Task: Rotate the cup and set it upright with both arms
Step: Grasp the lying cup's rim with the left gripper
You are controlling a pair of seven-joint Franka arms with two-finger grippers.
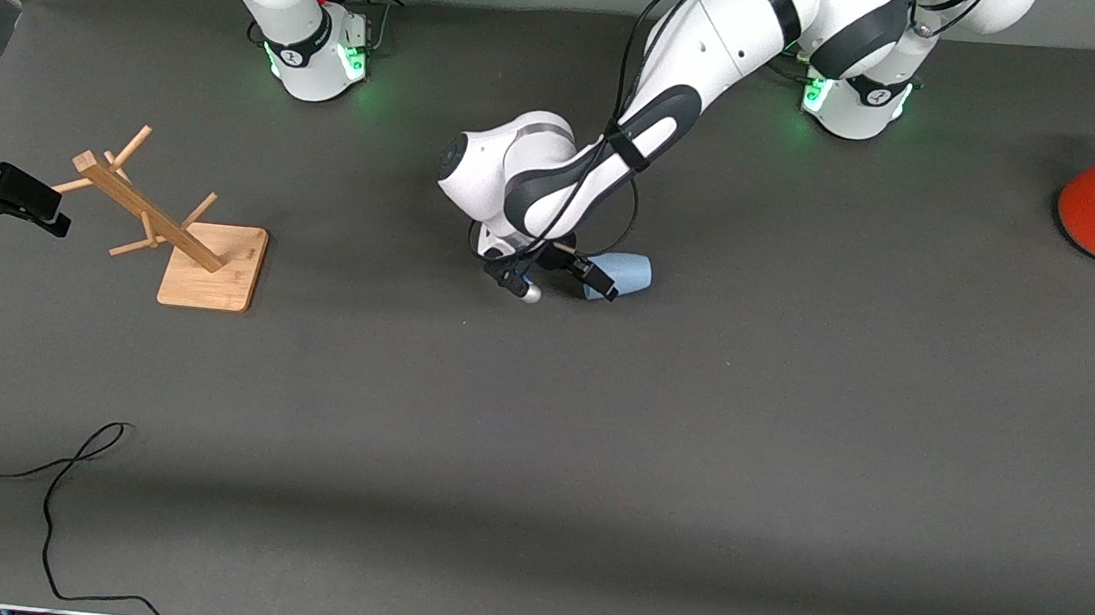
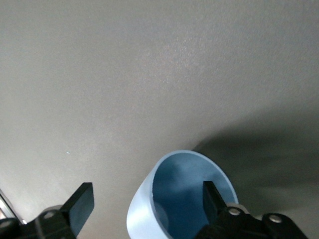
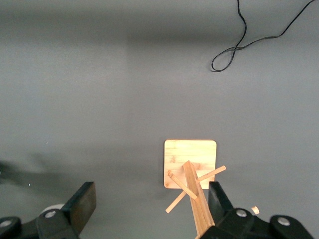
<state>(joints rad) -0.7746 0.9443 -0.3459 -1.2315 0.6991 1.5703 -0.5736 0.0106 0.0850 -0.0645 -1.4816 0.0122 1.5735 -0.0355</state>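
1. The light-blue cup (image 1: 623, 275) lies on its side on the grey table (image 1: 592, 473), well apart from the wooden rack (image 1: 175, 230), toward the left arm's end.
2. The left gripper (image 1: 560, 279) is at the cup's rim, fingers spread: one finger (image 2: 214, 199) sits inside the mouth, the other (image 2: 80, 205) outside, not yet clamped.
3. The right gripper (image 1: 11, 196) waits in the air close to the rack, fingers apart and empty.
4. Risk: closing on the thin wall off-centre could roll the cup away or let it slip while turning.
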